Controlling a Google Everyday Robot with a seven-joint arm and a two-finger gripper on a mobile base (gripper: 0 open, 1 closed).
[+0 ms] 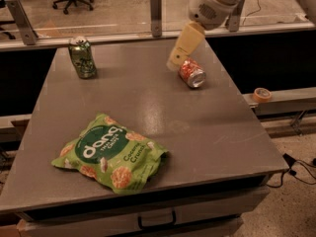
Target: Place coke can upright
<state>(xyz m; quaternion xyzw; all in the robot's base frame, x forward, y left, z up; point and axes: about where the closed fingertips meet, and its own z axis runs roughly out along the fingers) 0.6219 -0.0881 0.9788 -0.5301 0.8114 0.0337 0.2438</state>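
Observation:
The coke can [191, 73], red with white lettering and a silver end, lies on its side at the back right of the grey table [207, 127]. My gripper [176, 61] hangs from the arm at the top right, its cream-coloured tip just above and to the left of the can's far end. It covers a little of the can. I cannot make out a gap between the fingers.
A green drink can [82, 57] stands upright at the back left. A green Dang snack bag [111, 153] lies flat at the front left. Metal posts [156, 14] and a rail run behind the table. A roll of tape [261, 94] sits on a ledge to the right.

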